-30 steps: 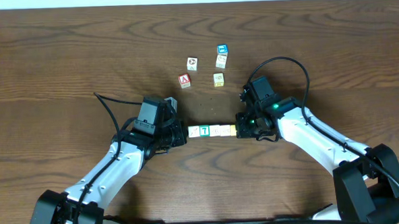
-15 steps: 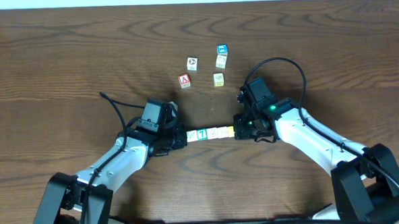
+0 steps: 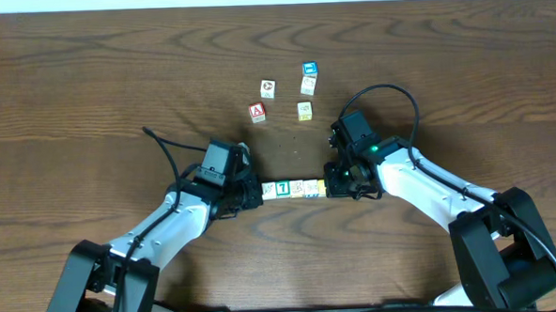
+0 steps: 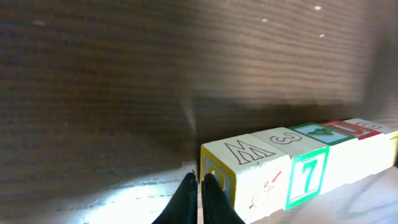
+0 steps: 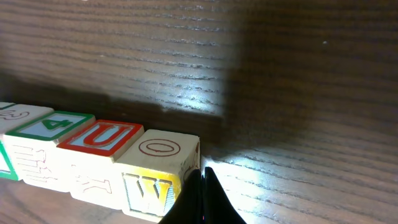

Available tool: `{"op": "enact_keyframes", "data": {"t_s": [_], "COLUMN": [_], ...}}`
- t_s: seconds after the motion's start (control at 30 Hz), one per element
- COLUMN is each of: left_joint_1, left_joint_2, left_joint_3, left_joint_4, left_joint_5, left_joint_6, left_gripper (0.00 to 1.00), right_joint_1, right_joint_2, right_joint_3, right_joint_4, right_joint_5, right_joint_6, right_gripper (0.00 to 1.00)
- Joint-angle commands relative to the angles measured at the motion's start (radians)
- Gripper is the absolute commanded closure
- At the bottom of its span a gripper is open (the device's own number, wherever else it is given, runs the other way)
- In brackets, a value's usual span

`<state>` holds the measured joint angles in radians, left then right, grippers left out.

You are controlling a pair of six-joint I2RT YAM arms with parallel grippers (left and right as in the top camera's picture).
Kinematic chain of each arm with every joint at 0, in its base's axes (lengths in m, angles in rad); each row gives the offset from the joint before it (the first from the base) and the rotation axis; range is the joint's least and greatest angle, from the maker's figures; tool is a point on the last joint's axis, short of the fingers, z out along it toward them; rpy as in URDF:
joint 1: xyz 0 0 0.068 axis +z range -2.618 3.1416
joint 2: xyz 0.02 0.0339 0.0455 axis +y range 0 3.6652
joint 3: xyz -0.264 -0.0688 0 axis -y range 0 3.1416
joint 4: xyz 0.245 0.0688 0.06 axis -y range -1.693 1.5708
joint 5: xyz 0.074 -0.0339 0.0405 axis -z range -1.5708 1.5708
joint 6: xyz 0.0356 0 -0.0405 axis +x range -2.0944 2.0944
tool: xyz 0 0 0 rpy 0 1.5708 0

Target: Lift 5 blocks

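A straight row of several small wooden alphabet blocks spans the gap between my two grippers. My left gripper is shut, its tip pressed against the row's left end. My right gripper is shut and presses the right end. In the left wrist view the shut fingers touch the yellow-framed end face of the "M" block, beside the green "7" block. The right wrist view has its shut fingers against the yellow "W" block. Whether the row is off the table, I cannot tell.
Loose cubes lie farther back on the wooden table: a red "A" cube, a white one, a blue-topped one, a cream one and a yellowish one. Black cables loop off both arms.
The row and both gripper tips have shifted slightly toward the near edge. The left arm has swung a little to the right. Both grippers stay shut against the row's ends.
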<state>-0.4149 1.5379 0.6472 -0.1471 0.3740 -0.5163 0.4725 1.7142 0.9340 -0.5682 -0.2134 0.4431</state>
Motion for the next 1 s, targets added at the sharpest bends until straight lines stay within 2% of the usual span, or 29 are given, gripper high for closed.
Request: {"op": "enact_keyframes", "data": {"t_s": [0.0, 0.33, 0.57, 0.83, 0.97], "left_joint_1": [-0.053, -0.053, -0.053, -0.053, -0.043], "left_joint_2": [-0.004, -0.004, -0.004, -0.004, -0.005], "left_joint_3": [0.009, 0.009, 0.009, 0.010, 0.010], "left_joint_4": [0.020, -0.022, -0.025, -0.023, 0.026], "left_joint_5": [0.068, -0.094, -0.131, -0.343, -0.417], "left_joint_6": [0.017, 0.018, 0.018, 0.018, 0.030], "left_gripper": [0.93, 0.93, 0.93, 0.90, 0.88], "right_joint_1": [0.060, 0.058, 0.058, 0.058, 0.050], "right_joint_2": [0.011, 0.011, 0.011, 0.011, 0.010], "right_joint_3": [0.032, 0.032, 0.032, 0.033, 0.033], "right_joint_4": [0.020, -0.027, -0.032, -0.031, 0.028], "right_joint_5": [-0.169, -0.011, 0.052, 0.283, 0.348], "right_joint_6": [-0.003, -0.019, -0.021, -0.021, -0.022], "right_gripper": [0.99, 0.99, 0.99, 0.98, 0.95]}}
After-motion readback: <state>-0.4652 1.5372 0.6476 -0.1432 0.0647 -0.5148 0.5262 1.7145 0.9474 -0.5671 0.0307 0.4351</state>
